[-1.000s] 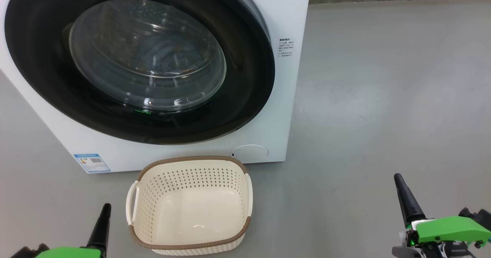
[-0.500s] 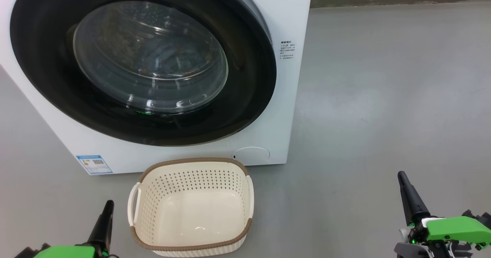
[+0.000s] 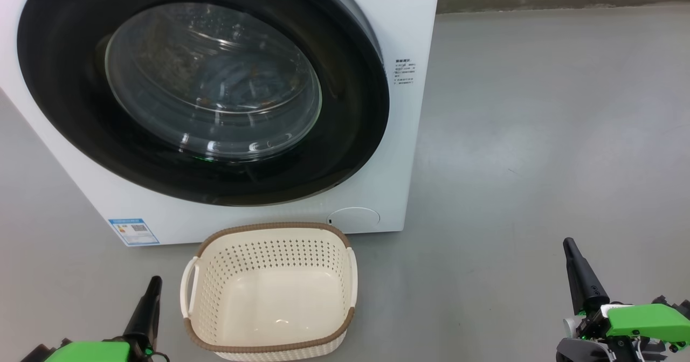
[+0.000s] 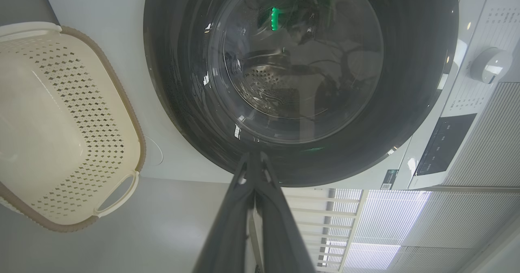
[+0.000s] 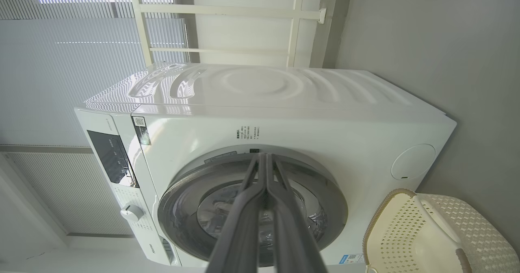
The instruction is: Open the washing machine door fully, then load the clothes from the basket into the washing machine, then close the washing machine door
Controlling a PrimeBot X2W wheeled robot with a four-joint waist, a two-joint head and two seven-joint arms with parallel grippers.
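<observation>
You see the big white boxy washing machine (image 3: 412,22) with its round black-rimmed glass door (image 3: 356,109) shut on the blue printed clothes (image 3: 242,84) and the cream perforated plastic basket (image 3: 269,226) empty before it, so I judge the work done and the left gripper (image 3: 154,281) and right gripper (image 3: 567,242) rest low, fingers pressed together, holding nothing.

The round washing machine door (image 3: 205,92) is glossy black around clear glass, the boxy white washing machine (image 3: 415,28) smooth, the cream perforated basket (image 3: 269,254) plastic, the grey floor (image 3: 539,136) matt.

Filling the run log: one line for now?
door shut | basket empty | clothes loaded | left gripper shut, free | right gripper shut, free
</observation>
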